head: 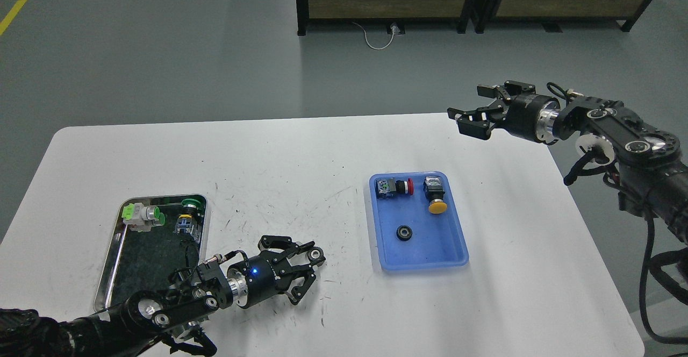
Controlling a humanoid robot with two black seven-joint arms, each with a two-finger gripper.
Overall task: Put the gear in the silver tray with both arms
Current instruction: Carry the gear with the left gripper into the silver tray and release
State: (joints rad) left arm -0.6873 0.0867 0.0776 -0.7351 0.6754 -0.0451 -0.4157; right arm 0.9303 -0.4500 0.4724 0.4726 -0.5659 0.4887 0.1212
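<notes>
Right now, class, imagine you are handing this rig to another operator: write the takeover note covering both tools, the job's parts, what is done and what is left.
Left tool: low over the table, right of the silver tray, fingers around a small gear.
Right tool: open, empty, raised over the table's far right corner.
Silver tray: holds two green-capped switches at its far end.
Blue tray: a black gear, a red button and a yellow button.
Done: one gear picked up.
Left: place it in the silver tray; probably the blue tray's gear next.
</notes>
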